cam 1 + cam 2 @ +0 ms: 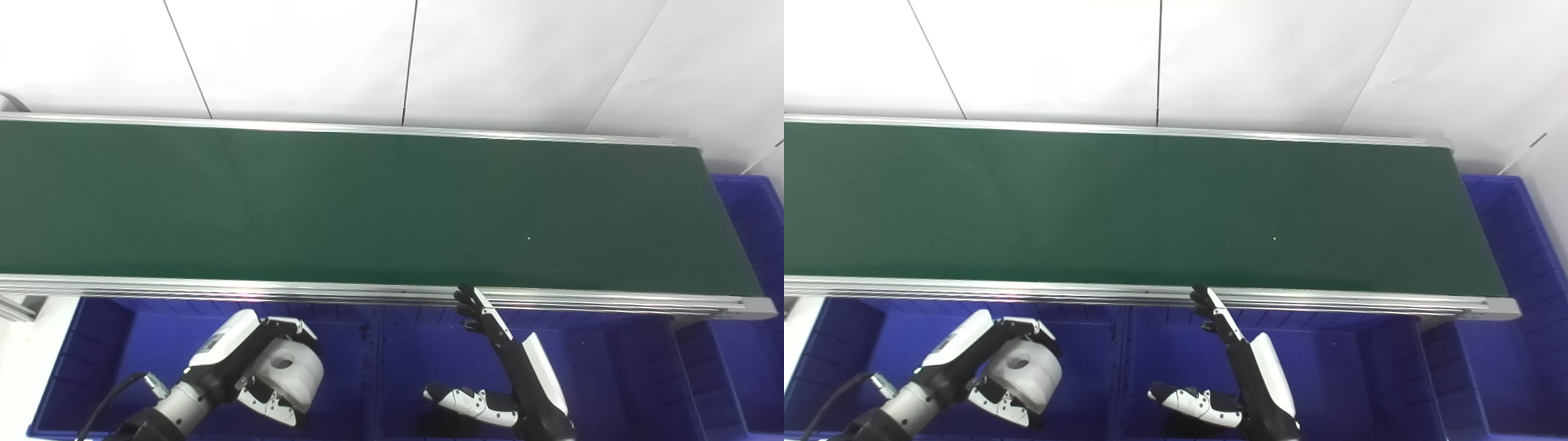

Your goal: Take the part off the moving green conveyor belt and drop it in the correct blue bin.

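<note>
White wall panels back a bare green belt [367, 208]. Below its near rail sit blue bins [153, 331]. Over the left bin, the left hand [269, 373] is closed around a white part [294, 370] with a hole. The right hand [490, 367] hovers over the middle bin [422, 331], fingers spread, holding nothing.

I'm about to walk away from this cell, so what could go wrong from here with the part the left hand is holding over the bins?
1. The left hand grips the round white part close to the divider between two blue bins; a sideways release might land it in the wrong one.
2. The open right hand has fingertips at the conveyor's metal rail; they could catch on it.
</note>
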